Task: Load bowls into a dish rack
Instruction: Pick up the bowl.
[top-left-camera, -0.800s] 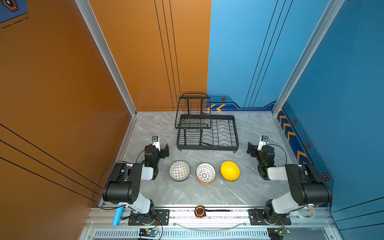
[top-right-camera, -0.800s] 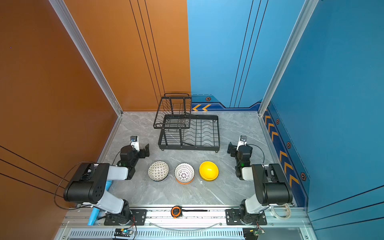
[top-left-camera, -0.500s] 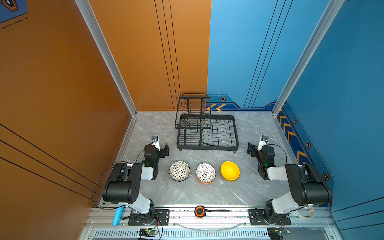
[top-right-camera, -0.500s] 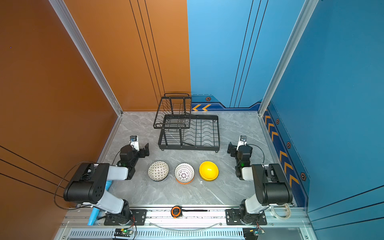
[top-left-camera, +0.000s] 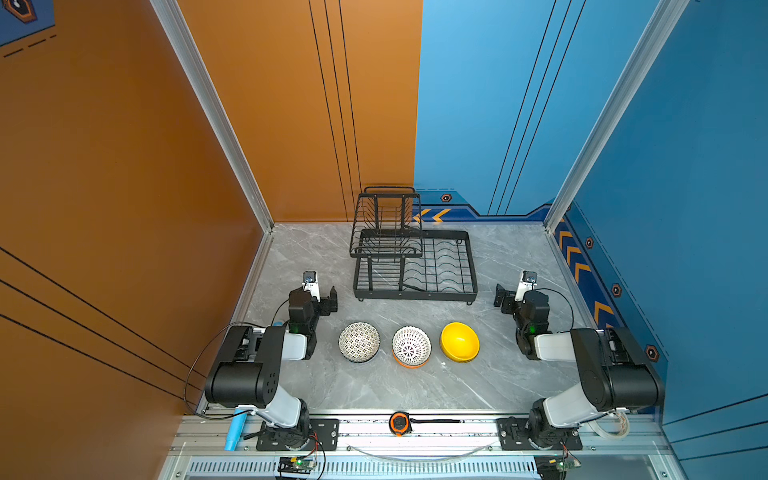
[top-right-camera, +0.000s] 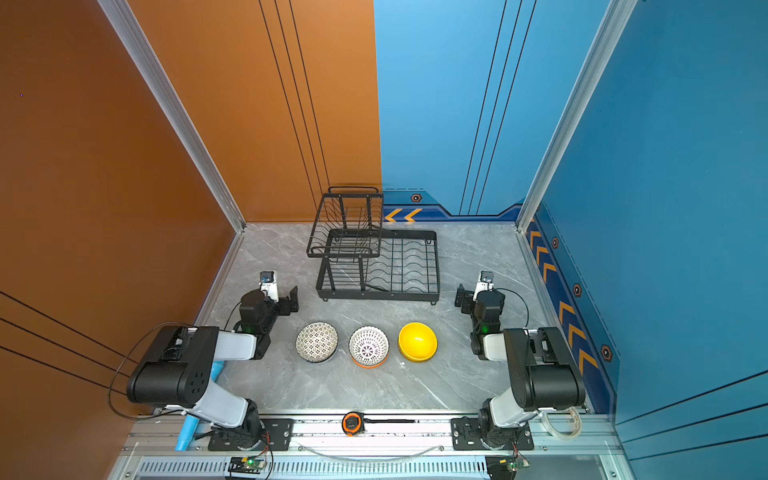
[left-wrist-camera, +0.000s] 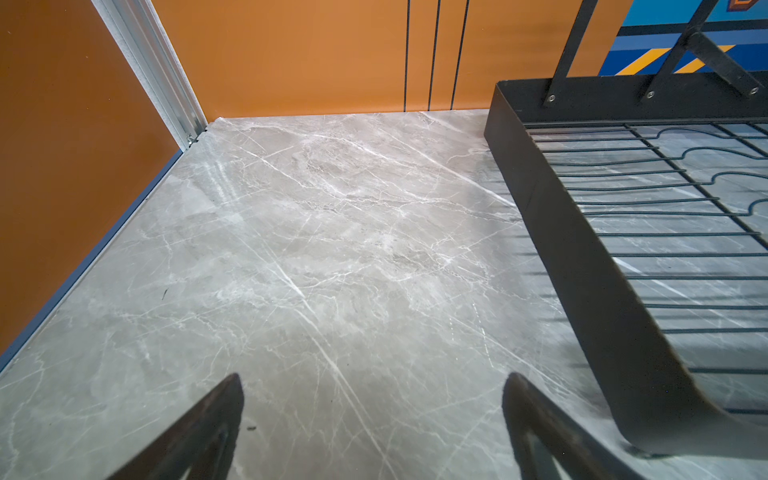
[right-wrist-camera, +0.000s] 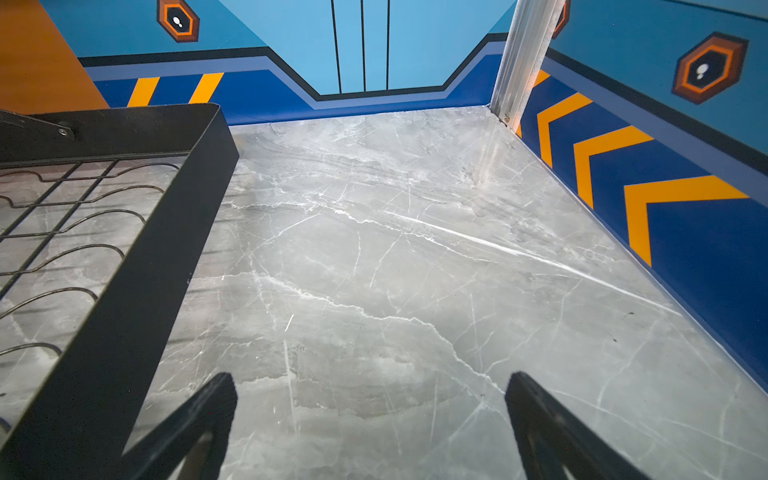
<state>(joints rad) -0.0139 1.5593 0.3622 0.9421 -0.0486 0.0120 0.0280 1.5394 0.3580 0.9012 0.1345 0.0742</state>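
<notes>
Bowls: a row on the worktop nearest me: patterned bowl, lattice bowl nested in an orange bowl, yellow bowl.
Left fingers: I see them spread wide, gripping nothing, bare worktop between them.
Right fingers: likewise wide apart, gripping nothing.
Rack: behind the bowls, apart from them; basket raised over its left end.
</notes>
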